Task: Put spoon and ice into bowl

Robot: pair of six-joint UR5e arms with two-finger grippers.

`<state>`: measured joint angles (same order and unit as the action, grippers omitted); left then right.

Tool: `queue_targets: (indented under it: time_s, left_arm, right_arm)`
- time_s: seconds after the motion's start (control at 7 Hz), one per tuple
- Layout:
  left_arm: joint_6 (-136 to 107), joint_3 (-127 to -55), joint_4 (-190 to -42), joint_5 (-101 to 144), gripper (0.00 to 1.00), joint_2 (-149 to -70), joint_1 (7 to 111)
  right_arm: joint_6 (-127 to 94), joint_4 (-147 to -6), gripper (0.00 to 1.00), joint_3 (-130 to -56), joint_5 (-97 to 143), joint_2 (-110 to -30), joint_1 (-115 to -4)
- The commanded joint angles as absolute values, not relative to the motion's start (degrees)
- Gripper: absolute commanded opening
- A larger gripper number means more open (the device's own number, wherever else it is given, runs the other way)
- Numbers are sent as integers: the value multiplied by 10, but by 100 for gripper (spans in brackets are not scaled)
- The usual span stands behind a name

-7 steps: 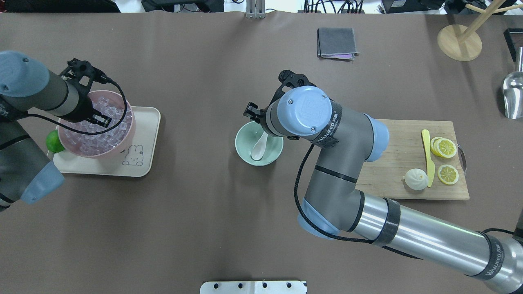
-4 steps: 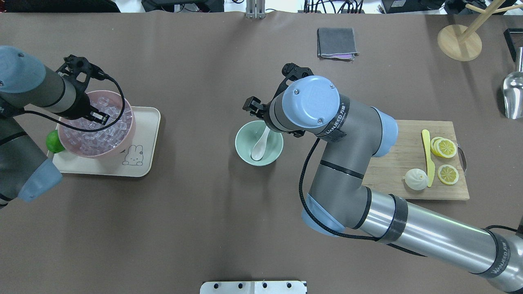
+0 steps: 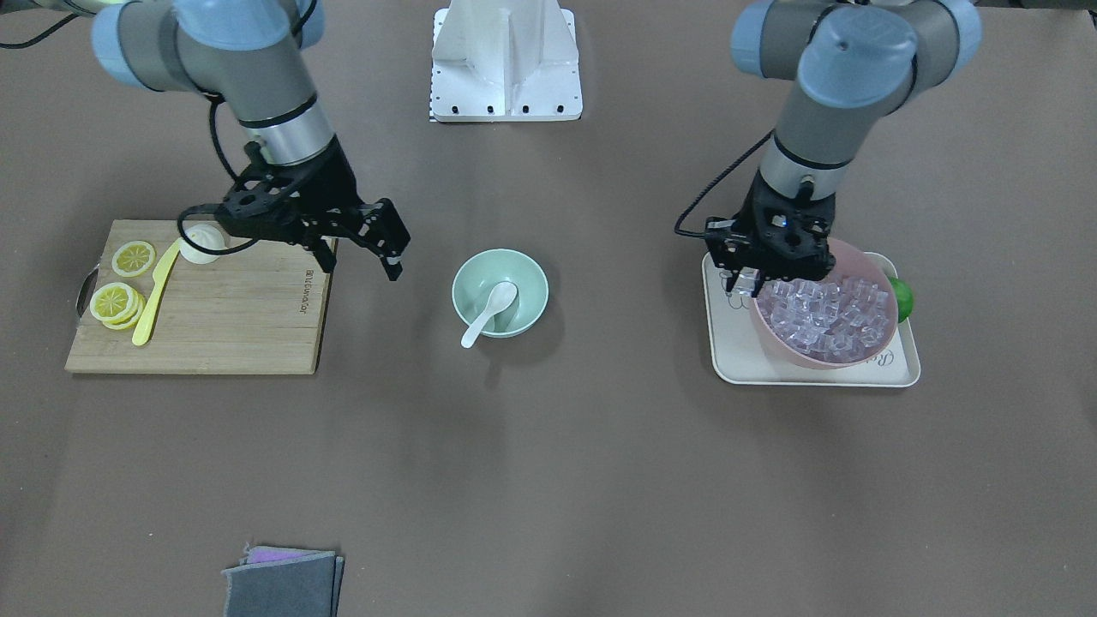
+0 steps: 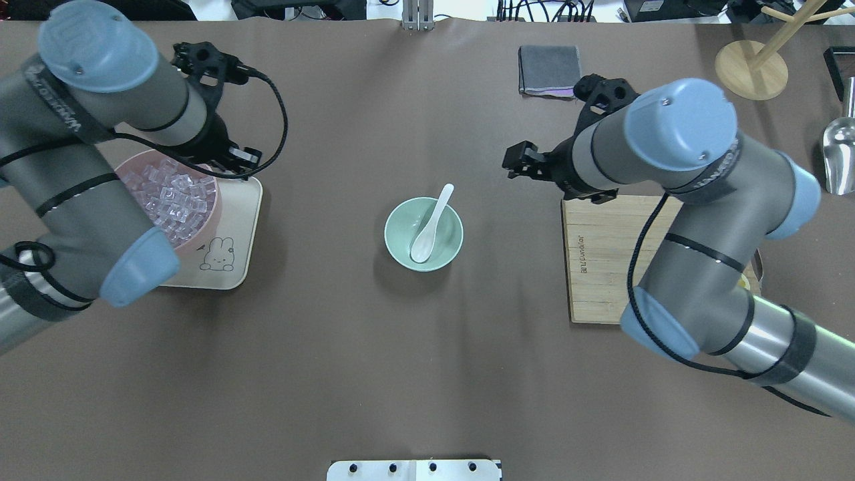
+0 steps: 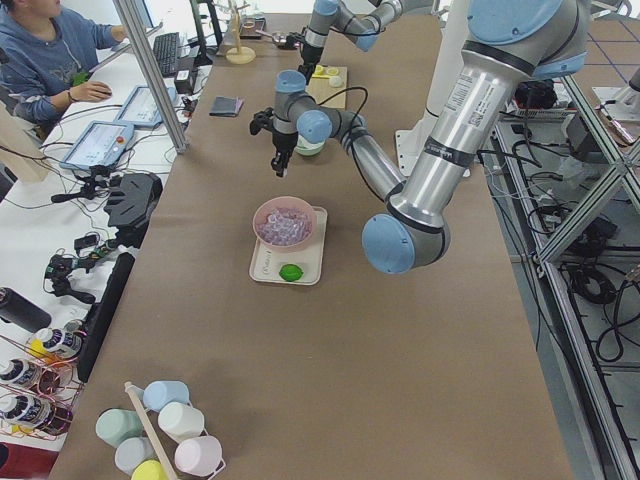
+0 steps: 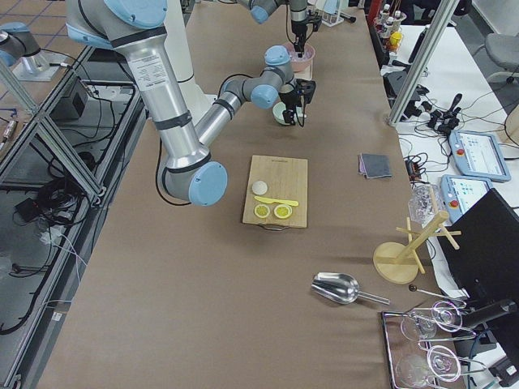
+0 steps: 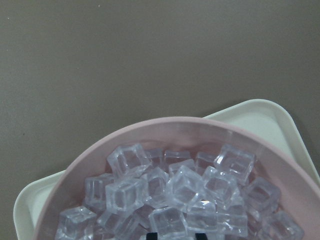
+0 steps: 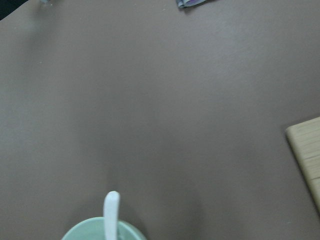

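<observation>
The white spoon [image 4: 427,230] lies in the mint-green bowl [image 4: 391,224] at the table's middle, its handle over the far rim. It also shows in the front view [image 3: 490,313]. My right gripper [image 4: 521,164] is open and empty, to the right of the bowl, near the cutting board's far corner. My left gripper [image 4: 244,159] hovers over the edge of the pink bowl [image 4: 200,240] of ice cubes. In the left wrist view its fingertips appear shut on one ice cube [image 7: 172,220].
The pink bowl stands on a cream tray [image 4: 234,200] with a lime [image 3: 902,298] beside it. A wooden cutting board [image 3: 240,317] holds lemon slices, a yellow knife and a bun. A grey cloth [image 4: 549,70], a wooden stand [image 4: 751,70] and a metal scoop [image 4: 840,160] lie at the back.
My right gripper has pulled away to the right from over the green bowl, leaving the spoon in it. My left gripper has risen out of the ice and moved toward the pink bowl's rim.
</observation>
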<state>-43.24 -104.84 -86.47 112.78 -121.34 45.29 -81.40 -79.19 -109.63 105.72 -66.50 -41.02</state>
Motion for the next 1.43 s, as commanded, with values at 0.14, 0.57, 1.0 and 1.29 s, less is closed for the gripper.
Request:
queue_targets:
  time_s: [0.14, 0.57, 1.0, 1.29]
  left_arm:
    - [-624, -928, -866, 1066, 0, -1382, 343]
    - [-684, -815, -927, 1042, 34, -1453, 302]
    - [-674, -893, -925, 1018, 98, -1382, 304]
    - [-577, -984, -879, 1055, 98, -1305, 368]
  right_arm:
    - [-598, -790, 100, -1102, 1148, -761, -526]
    - [-503, -790, 100, -1090, 1193, -797, -594]
    - [-477, -789, 100, -1079, 1204, -802, -606]
    - [-446, -789, 100, -1079, 1222, -809, -616]
